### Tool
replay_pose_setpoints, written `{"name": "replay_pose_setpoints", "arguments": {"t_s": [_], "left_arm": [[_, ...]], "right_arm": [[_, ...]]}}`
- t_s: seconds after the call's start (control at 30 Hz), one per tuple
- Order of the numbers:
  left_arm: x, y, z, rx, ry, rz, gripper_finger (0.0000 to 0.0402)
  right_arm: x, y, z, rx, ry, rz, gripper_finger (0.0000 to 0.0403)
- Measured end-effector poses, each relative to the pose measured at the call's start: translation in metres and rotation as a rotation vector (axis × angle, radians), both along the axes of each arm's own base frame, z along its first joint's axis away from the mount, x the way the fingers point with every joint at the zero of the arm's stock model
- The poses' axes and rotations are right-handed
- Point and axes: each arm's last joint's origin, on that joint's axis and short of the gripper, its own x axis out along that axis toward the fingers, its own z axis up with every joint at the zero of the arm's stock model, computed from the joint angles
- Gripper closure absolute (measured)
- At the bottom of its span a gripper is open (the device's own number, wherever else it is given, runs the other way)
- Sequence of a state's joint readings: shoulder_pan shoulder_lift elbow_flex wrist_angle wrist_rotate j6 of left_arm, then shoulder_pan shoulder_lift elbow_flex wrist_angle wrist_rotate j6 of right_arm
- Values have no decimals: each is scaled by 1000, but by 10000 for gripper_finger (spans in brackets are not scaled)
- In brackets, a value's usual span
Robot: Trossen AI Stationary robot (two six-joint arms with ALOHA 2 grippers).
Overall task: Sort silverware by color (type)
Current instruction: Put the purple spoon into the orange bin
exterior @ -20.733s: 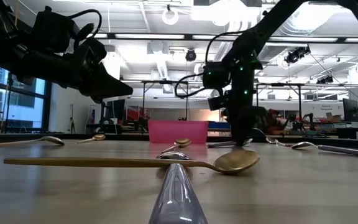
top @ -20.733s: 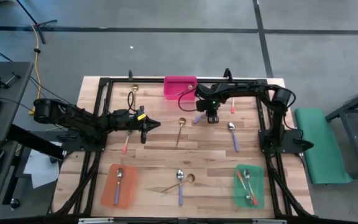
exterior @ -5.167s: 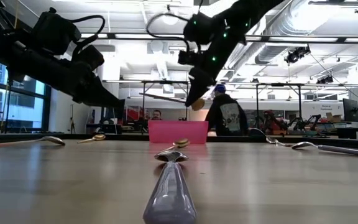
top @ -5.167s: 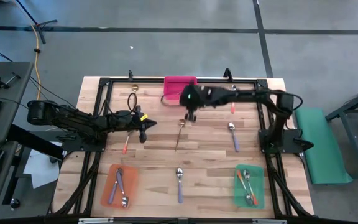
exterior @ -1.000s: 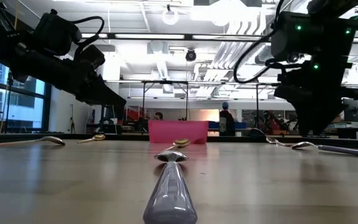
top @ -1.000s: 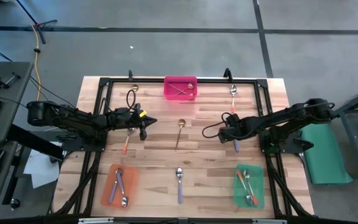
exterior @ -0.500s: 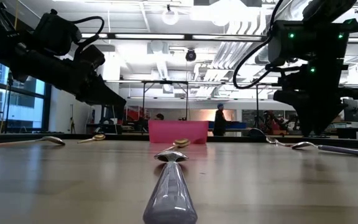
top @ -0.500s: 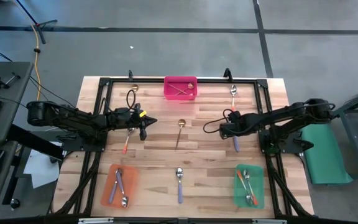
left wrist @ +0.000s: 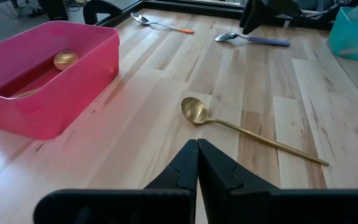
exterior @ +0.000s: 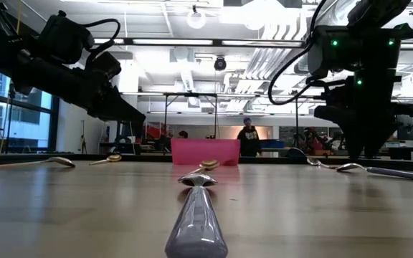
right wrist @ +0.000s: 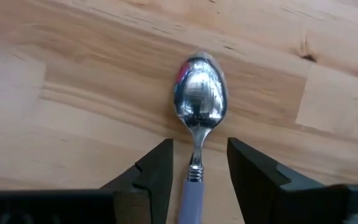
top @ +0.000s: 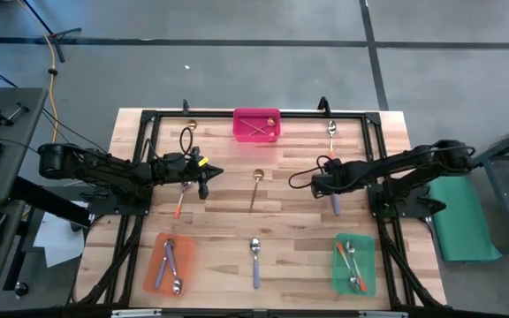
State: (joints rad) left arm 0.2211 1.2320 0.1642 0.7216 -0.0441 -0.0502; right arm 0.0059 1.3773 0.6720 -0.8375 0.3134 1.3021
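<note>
My right gripper (top: 329,187) (right wrist: 199,168) points down over a spoon with a silver bowl (right wrist: 199,93) and a purple-blue handle (top: 334,206) that lies flat on the table. The gripper is open, with one finger on either side of the spoon's neck and a gap on each side. My left gripper (top: 206,182) (left wrist: 197,163) is shut and hovers left of a gold spoon (top: 255,187) lying on the wood. The pink bin (top: 256,134) holds gold spoons, the orange tray (top: 155,272) purple-handled ones, and the green tray (top: 368,265) orange-handled ones.
Loose spoons lie on the table: a purple-handled one (top: 254,253) near the front, an orange-handled one (top: 178,206) by my left arm, another (top: 331,157) behind my right gripper and a gold one (top: 190,132) at the far left. People stand in the room behind.
My right gripper has moved right and toward the table's near edge, over the purple-handled spoon. The left arm has kept still. A person in the room behind has walked leftward.
</note>
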Motion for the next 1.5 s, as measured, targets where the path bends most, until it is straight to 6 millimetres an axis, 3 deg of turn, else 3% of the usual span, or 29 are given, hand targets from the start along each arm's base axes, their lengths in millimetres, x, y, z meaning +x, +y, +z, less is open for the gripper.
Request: {"name": "replay_pose_setpoints", "arguments": {"t_s": [0.33, 0.63, 0.7, 0.83, 1.17, 1.5], "left_arm": [[0, 0, 0, -5, -1, 2, 401], [0, 0, 1, -22, -19, 9, 401], [1, 0, 2, -26, -32, 10, 401], [2, -4, 3, -47, -45, -16, 401], [6, -18, 10, -17, -110, -111, 396], [17, -27, 30, -3, -248, -169, 321]], "right_arm": [[14, -1, -25, 13, 69, 48, 282], [22, -2, -27, -42, 47, 173, 390], [23, -3, -26, -80, 37, 216, 395], [35, -4, -15, -229, -80, 301, 397], [90, -4, 21, -578, -520, 610, 401], [108, 10, 66, -826, -927, 847, 402]]}}
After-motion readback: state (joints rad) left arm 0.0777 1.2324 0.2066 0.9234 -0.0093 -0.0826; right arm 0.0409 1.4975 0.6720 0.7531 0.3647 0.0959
